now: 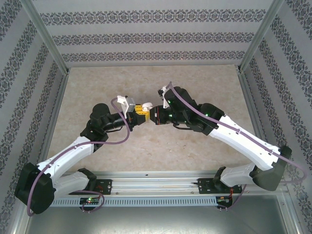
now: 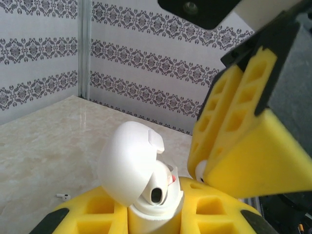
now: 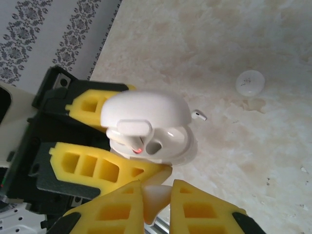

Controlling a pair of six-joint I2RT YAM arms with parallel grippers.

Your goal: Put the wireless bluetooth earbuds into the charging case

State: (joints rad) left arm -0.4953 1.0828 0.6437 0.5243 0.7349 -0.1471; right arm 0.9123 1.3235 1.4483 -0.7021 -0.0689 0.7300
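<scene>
left hand (image 2: pixel 154 214): clamped on charging case (image 3: pixel 146 114), lid up, one well visibly empty | right hand (image 3: pixel 155 195): pinching earbud (image 3: pixel 153 202), case just ahead of its fingertips | second earbud (image 3: pixel 198 115): on worktop (image 3: pixel 234 146), beyond left hand

Open white charging case (image 3: pixel 146 119), tiny earbud (image 3: pixel 197 115).
The left pincer (image 2: pixel 156 212) holds the case; the earbud lies on the surface (image 3: pixel 243 39).

small glossy white charging case (image 2: pixel 131 165): base hidden between left gripper (image 2: pixel 154 215) fingers | tiny white earbud (image 3: pixel 155 199): mostly hidden between right gripper (image 3: pixel 157 189) pads
</scene>
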